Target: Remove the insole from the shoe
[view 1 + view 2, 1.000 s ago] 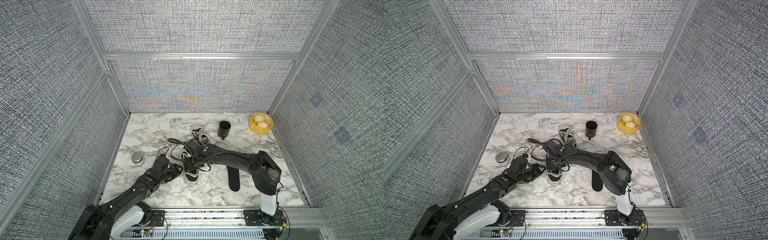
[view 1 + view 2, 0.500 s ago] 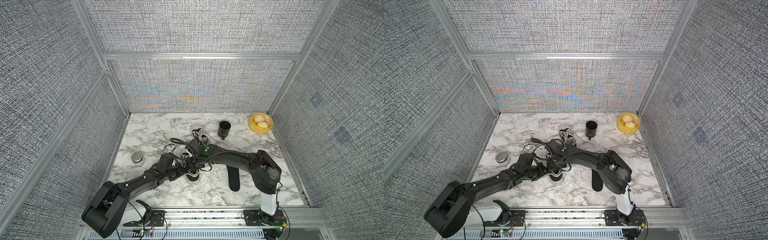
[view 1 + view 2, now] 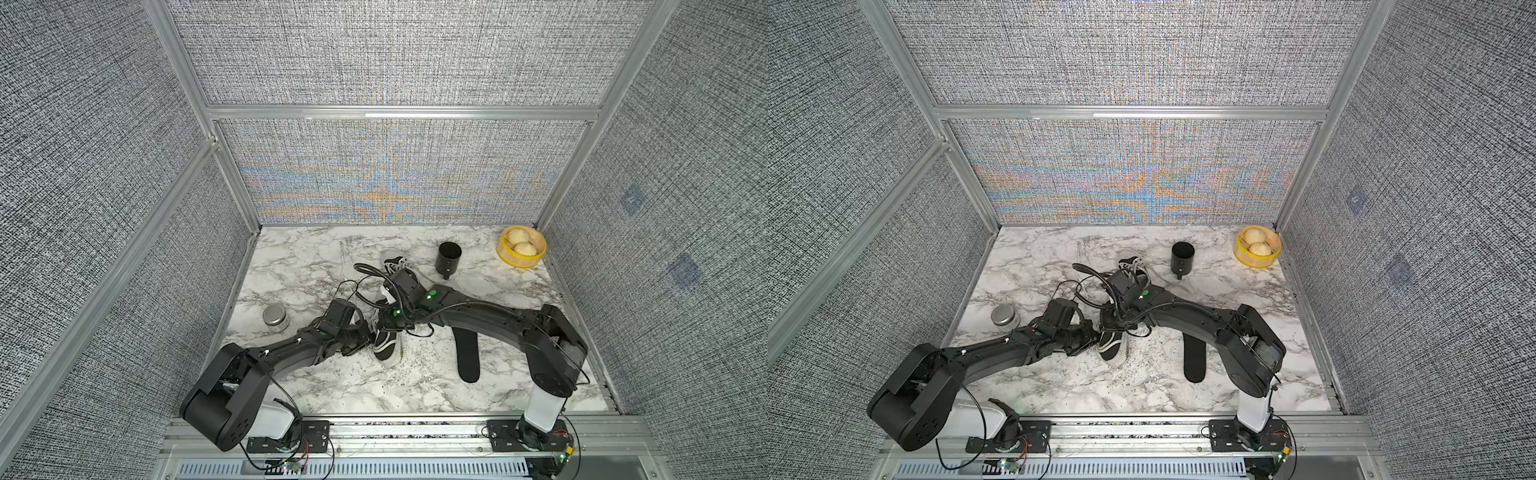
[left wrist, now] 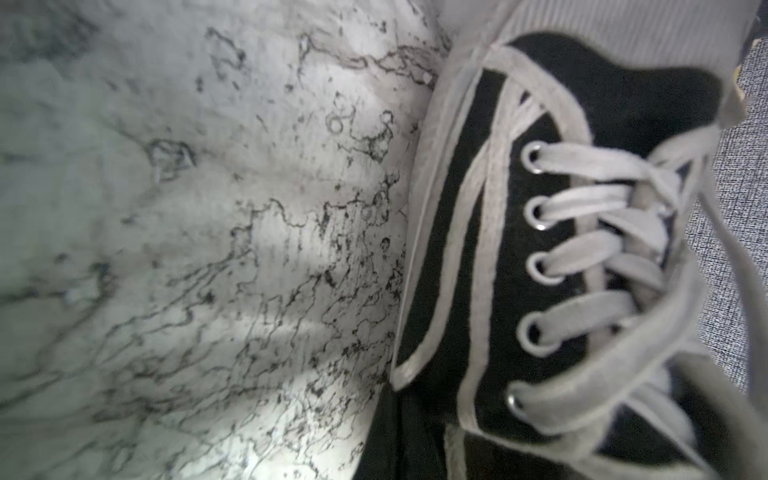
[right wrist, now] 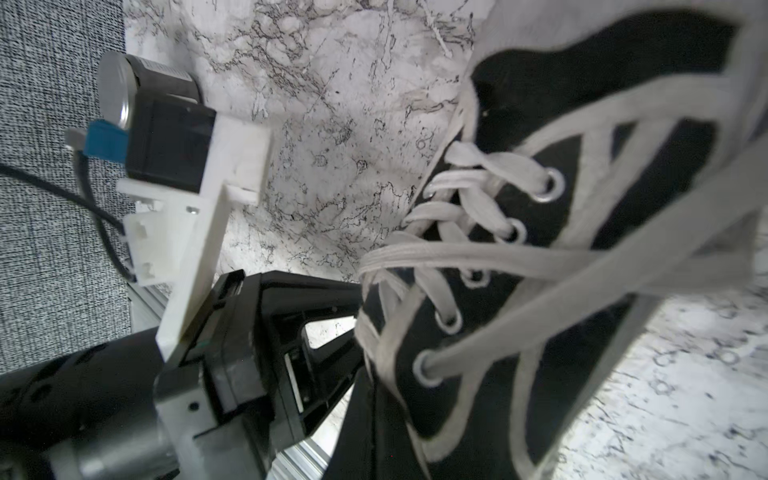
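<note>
Tin [image 3: 275,318]: silver, round, far left on the worktop [image 3: 332,386].
Left tool [image 3: 368,334]: tips together, touching the shoe [image 3: 384,347] on its side.
Shoe: black, white laces [image 4: 582,199], between my two tools.
Right tool [image 3: 388,323]: tips together at the shoe's top; I cannot tell what they pinch.
Insole [image 3: 467,357]: black, flat on the worktop, right of the shoe.
Cup [image 3: 449,259]: black, too dark inside.
Bowl [image 3: 510,262]: yellow, two pale balls [image 3: 525,249] inside.

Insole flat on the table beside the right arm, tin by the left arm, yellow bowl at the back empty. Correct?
Not quite: the bowl isn't empty. Both top views show two pale balls in it. The rest holds: insole flat on the table beside the right arm, tin by the left arm.
</note>
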Controlling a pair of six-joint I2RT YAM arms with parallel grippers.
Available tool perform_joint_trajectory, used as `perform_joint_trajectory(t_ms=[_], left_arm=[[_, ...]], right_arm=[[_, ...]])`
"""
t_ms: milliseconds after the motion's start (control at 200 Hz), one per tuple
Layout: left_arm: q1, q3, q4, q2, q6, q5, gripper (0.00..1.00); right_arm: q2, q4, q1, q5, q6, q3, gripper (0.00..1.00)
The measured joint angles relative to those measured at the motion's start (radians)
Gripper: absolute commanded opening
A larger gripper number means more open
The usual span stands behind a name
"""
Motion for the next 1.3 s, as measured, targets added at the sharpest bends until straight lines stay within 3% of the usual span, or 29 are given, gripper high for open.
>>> perform_joint_trajectory(t_ms=[105, 215, 450, 470, 485, 500, 540, 575, 665, 775, 951, 1146, 1301], left_arm=[[0.001, 0.005, -0.095, -0.114, 0.032, -0.081, 0.15], [0.002, 0.017, -0.164, -0.237, 0.088, -0.171, 0.37], [-0.028, 0.013, -0.307, -0.329, 0.192, -0.225, 0.51], [-0.036, 0.005, -0.315, -0.348, 0.194, -0.229, 0.54], [-0.043, 0.0, -0.319, -0.364, 0.196, -0.232, 0.71], [-0.049, -0.006, -0.322, -0.38, 0.197, -0.238, 0.8], [-0.066, -0.023, -0.33, -0.426, 0.204, -0.251, 0.94], [-0.079, -0.038, -0.332, -0.469, 0.208, -0.261, 0.99], [-0.111, -0.083, -0.323, -0.554, 0.221, -0.277, 1.0], [-0.147, -0.118, -0.315, -0.563, 0.262, -0.284, 1.0], [-0.206, -0.107, -0.285, -0.462, 0.307, -0.307, 0.99], [-0.244, -0.061, -0.24, -0.314, 0.374, -0.357, 0.86], [-0.269, -0.053, -0.21, -0.238, 0.415, -0.399, 0.85]], right_arm=[[0.014, 0.066, -0.013, -0.032, 0.05, -0.023, 0.0], [0.046, 0.119, -0.02, -0.068, 0.094, -0.016, 0.0], [0.084, 0.232, -0.035, -0.131, 0.216, -0.036, 0.0], [0.089, 0.238, -0.035, -0.137, 0.224, -0.033, 0.0], [0.093, 0.241, -0.035, -0.141, 0.228, -0.031, 0.0], [0.097, 0.245, -0.035, -0.144, 0.232, -0.029, 0.0], [0.104, 0.256, -0.036, -0.148, 0.241, -0.023, 0.0], [0.108, 0.265, -0.038, -0.153, 0.25, -0.02, 0.0], [0.115, 0.285, -0.041, -0.166, 0.264, -0.015, 0.0], [0.119, 0.298, -0.045, -0.181, 0.277, -0.014, 0.0], [0.113, 0.317, -0.045, -0.192, 0.291, -0.026, 0.0], [0.11, 0.326, -0.046, -0.196, 0.294, -0.035, 0.0], [0.122, 0.306, -0.053, -0.218, 0.291, -0.011, 0.0]])
